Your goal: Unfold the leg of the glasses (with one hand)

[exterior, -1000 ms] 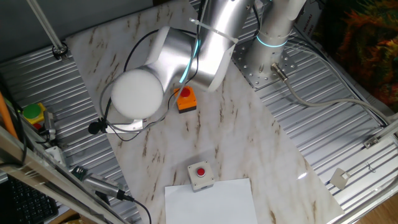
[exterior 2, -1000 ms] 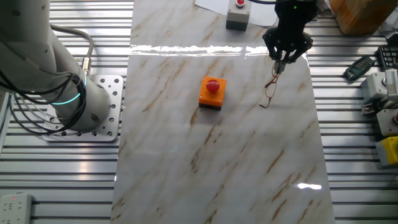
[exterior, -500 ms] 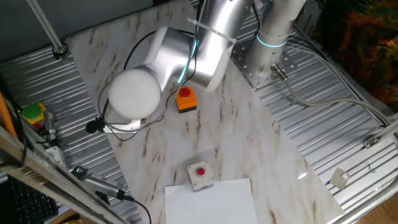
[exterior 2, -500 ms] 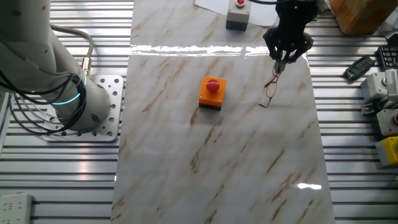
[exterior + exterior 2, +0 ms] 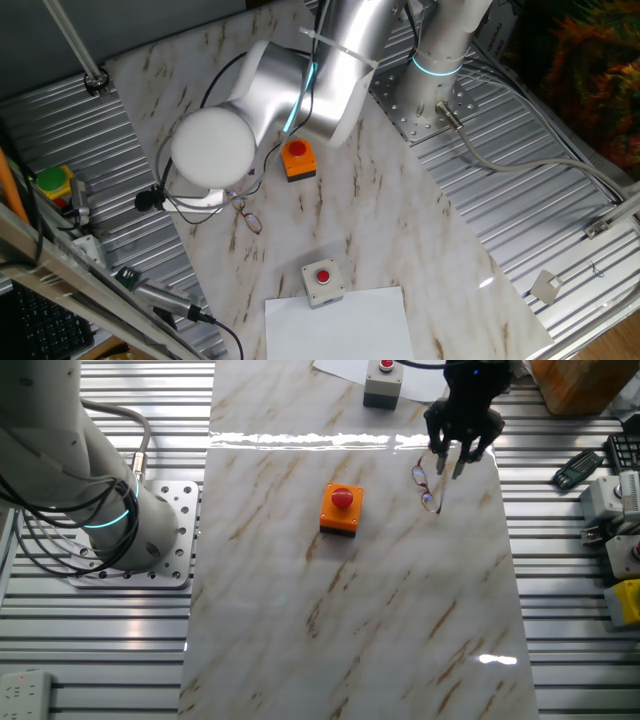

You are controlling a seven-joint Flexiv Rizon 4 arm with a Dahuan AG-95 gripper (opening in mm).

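Note:
The glasses (image 5: 428,488) are a thin dark wire frame lying on the marble board, just below and left of my gripper (image 5: 449,464). The two black fingers (image 5: 440,458) point down and stand slightly apart, with nothing clearly held between them. In one fixed view the glasses (image 5: 248,216) lie on the board just below the arm's round white end cap (image 5: 210,150), which hides the gripper itself. I cannot tell whether a fingertip still touches the frame.
An orange box with a red button (image 5: 341,509) sits mid-board, left of the glasses. A grey box with a red button (image 5: 322,281) and a white sheet (image 5: 340,325) lie at the board's end. Ribbed metal table (image 5: 560,580) surrounds the board; cluttered devices (image 5: 610,510) sit along one side.
The fingers, shut together on the glasses before, now stand apart. The glasses no longer trail below the gripper; they lie on the board and have come into sight beside the arm.

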